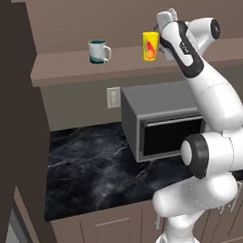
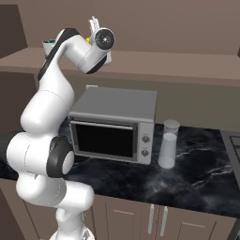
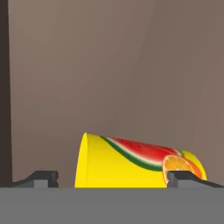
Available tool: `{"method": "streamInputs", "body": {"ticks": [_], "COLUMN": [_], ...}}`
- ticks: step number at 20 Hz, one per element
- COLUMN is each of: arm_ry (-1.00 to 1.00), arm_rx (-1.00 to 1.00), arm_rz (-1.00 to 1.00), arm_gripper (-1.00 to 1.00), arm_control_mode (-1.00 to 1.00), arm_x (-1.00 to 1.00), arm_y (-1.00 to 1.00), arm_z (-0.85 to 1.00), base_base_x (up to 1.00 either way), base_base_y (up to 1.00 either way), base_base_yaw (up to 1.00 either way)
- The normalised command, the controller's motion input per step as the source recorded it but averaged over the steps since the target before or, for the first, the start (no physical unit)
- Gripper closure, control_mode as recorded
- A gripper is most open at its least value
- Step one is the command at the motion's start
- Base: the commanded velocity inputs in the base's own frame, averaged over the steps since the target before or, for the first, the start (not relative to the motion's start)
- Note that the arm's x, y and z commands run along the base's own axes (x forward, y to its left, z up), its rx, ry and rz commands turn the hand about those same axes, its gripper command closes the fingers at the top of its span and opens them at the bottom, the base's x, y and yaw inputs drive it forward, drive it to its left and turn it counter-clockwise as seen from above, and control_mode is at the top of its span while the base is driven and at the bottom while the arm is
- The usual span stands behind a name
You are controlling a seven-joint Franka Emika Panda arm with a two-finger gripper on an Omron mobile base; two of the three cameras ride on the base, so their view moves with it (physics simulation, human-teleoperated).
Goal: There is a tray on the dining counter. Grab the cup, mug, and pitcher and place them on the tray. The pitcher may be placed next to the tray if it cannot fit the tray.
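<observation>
Standing on the brown shelf (image 1: 66, 66), the cup (image 1: 150, 46) sits just beyond the fingertips of the wide-open, empty claw (image 3: 113, 178).

Mug (image 1: 99, 51) and cup (image 1: 150, 46) on upper shelf (image 1: 66, 66), mug left of cup, well apart. Gripper (image 1: 162, 29) just right of cup, cup just beyond its fingertips (image 3: 43, 178) in hand view. Microwave (image 1: 161, 119) on table (image 1: 90, 170) below shelf; pitcher (image 2: 168, 144) on table just right of microwave.

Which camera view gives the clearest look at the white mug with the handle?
The left base view: the mug stands whole and unobstructed on the shelf. In the right base view, just part of it peeks from behind the arm.
</observation>
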Motion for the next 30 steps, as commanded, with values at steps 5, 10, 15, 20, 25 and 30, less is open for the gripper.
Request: {"method": "streamInputs", "body": {"ticks": [5,10,15,20,25,30], "arm_ry": [0.0,0.0,0.0,0.0,0.0,0.0], "arm_rx": [-0.02,-0.02,-0.02,-0.03,-0.02,-0.02], "arm_rz": [0.0,0.0,0.0,0.0,0.0,0.0], "arm_gripper": [-1.0,-1.0,-1.0,-1.0,-1.0,-1.0], "arm_control_mode": [-1.0,-1.0,-1.0,-1.0,-1.0,-1.0], "arm_x": [0.03,0.07,0.07,0.02,0.0,0.0], "arm_y": [0.0,0.02,0.03,0.04,0.01,0.0], "arm_z": [-0.02,-0.01,0.0,-0.01,-0.02,-0.03], "base_base_x": [0.0,0.0,0.0,0.0,0.0,0.0], "base_base_y": [0.0,0.0,0.0,0.0,0.0,0.0], "base_base_yaw": [0.0,0.0,0.0,0.0,0.0,0.0]}}
